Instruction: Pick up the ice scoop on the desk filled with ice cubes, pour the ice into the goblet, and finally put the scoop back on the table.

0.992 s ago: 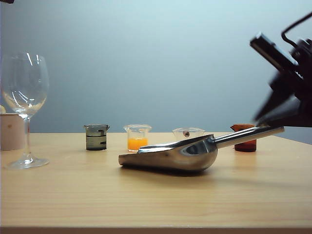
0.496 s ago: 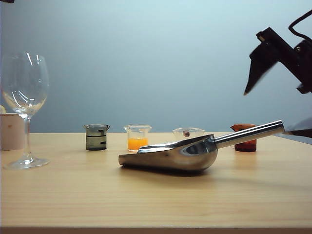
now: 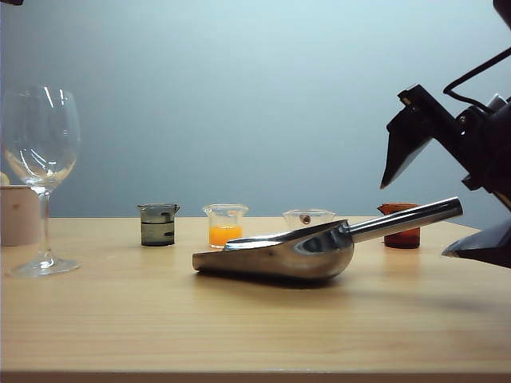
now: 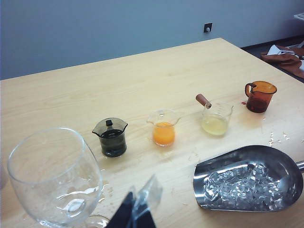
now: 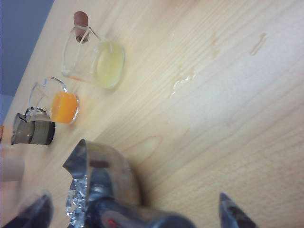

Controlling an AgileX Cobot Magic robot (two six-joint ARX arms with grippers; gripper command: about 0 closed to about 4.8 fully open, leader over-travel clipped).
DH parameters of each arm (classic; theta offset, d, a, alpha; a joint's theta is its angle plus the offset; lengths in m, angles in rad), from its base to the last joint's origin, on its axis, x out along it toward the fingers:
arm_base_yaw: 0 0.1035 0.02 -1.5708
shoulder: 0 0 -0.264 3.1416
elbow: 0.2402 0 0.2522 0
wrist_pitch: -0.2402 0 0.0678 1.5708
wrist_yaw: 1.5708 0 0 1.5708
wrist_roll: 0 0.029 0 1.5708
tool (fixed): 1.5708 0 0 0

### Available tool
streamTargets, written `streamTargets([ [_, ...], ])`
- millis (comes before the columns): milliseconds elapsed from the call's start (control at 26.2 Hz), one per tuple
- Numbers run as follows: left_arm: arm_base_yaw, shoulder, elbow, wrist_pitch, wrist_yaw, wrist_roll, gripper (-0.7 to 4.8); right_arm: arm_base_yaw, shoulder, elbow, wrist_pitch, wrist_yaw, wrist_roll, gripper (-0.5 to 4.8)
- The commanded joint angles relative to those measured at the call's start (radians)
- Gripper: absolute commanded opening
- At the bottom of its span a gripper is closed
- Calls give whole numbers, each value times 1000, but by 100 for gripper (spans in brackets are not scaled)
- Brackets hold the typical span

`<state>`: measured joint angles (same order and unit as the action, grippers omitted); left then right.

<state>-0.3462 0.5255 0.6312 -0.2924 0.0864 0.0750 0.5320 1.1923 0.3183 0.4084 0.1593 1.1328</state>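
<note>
While straddling the ice scoop (image 5: 102, 190) handle, right gripper (image 5: 135, 209) jaws spread wide — touching nothing | left gripper (image 4: 137, 209) jaws seemingly closed.

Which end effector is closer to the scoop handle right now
Right. The right end effector is open around the end of the scoop handle; the left end effector hovers near the wine glass.

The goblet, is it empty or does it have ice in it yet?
Empty. The goblet stands upright with a clear bowl, while the ice cubes lie in the ice scoop on the table.

No readable text, label, brand, number or sign shows on anything.
</note>
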Motion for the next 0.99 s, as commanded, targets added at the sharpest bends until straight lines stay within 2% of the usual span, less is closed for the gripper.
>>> streamTargets([
  [38,0,-2,3,9,5,3,-5,2,27,5,72,3,2,278],
  [114,0,-2,3,9,5,4,-6,2,40,5,73,3,6,220],
  [153,0,-2,3,9,4,4,-5,2,43,4,71,3,21,209],
  [305,0,-2,3,9,5,4,-6,1,48,4,72,30,27,203],
  [458,0,-2,3,9,4,4,-6,-2,49,5,76,87,27,167],
  [840,0,-2,3,9,4,4,-5,-6,57,5,154,156,6,170],
  [992,0,-2,3,9,4,4,-5,-41,109,6,264,151,0,175],
])
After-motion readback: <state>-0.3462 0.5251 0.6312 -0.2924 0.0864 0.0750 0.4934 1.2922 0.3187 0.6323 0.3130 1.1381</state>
